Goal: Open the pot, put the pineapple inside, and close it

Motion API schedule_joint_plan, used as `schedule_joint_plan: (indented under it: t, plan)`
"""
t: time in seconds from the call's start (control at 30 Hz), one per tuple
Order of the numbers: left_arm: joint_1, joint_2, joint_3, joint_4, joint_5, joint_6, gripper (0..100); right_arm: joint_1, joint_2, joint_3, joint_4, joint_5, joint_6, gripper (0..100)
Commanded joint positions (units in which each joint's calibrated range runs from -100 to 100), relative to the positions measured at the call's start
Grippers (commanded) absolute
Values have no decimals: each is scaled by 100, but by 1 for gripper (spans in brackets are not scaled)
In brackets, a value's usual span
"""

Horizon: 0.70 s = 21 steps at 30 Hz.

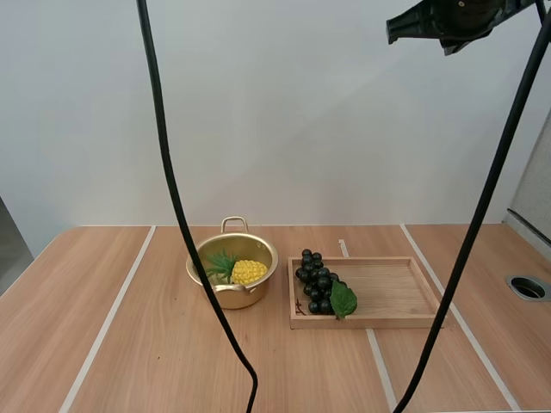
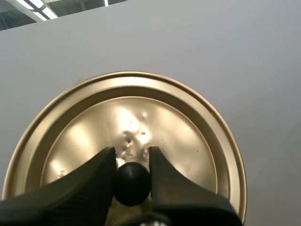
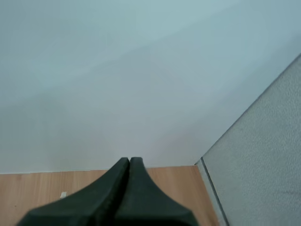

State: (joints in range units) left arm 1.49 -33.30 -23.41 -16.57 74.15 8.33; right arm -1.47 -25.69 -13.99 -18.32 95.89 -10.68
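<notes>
A light wooden table point(image 1: 129, 344) is seen, crossed by pale tape lines point(image 1: 116, 310); a round port point(image 1: 528, 287) is set into it at the far right. A plain white wall point(image 1: 301, 129) is seen behind, and a grey panel point(image 3: 263, 155) at the right side. The gold pot point(image 1: 232, 271) is placed mid-table, uncovered, and the pineapple point(image 1: 245, 272) is seen lying inside it. A wooden tray point(image 1: 396, 292) is set just beside the pot, with black grapes point(image 1: 317, 282) at its left end. The lid point(image 2: 141, 127) is held up high in the air, its black knob point(image 2: 132, 182) pinched by the left gripper point(image 2: 131, 155). The right gripper point(image 3: 129, 161) is pressed together on nothing, raised high above the table.
</notes>
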Motion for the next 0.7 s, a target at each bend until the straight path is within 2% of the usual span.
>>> schedule_joint_plan:
  t: [0.0, 0.2, 0.33, 0.67]
  plan:
    - [1, 17, 20, 12, -84, -195, 0, -122, -227, 252, 249, -352, 155, 0]
    - [1, 29, 808, -151, -178, -186, 0, -139, -650, 1657, 312, -1997, 413, 0]
    - [1, 29, 1638, -151, -836, -186, 0, -139, -748, 2624, 312, -2833, 413, 0]
    - [1, 142, 3602, -703, -2152, 370, 0, -139, -735, 4201, 303, -4470, 413, 0]
